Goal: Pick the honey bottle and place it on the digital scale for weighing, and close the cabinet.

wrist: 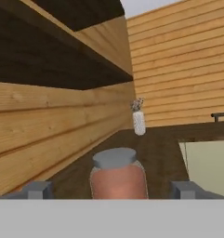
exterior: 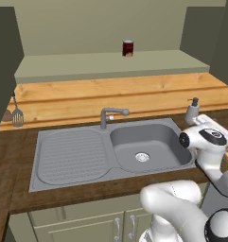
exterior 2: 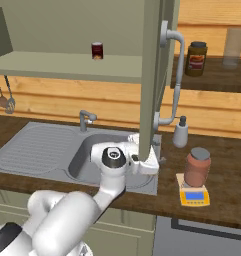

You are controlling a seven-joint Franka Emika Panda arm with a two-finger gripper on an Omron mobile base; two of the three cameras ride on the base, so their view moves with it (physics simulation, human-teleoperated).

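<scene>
The honey bottle (exterior 2: 198,167), a clear jar of reddish-brown contents with a grey lid, stands upright on the digital scale (exterior 2: 195,196) on the counter right of the sink. In the hand view the honey bottle (wrist: 118,179) sits centred between my two finger tips, clear of both. My gripper (wrist: 111,189) is open and level with the jar's upper half, a short way back from it. The cabinet (exterior: 110,64) above the sink is open. Its right door (exterior 2: 151,75) stands edge-on with its silver handle (exterior 2: 176,75), covering part of my hand.
The steel sink (exterior: 144,151) with its faucet (exterior: 110,116) lies below my arm. A white soap dispenser (exterior 2: 180,132) stands behind the scale. A small dark red can (exterior: 128,48) sits on the cabinet shelf. A brown jar (exterior 2: 196,58) and a glass (exterior 2: 234,47) are on the right shelf.
</scene>
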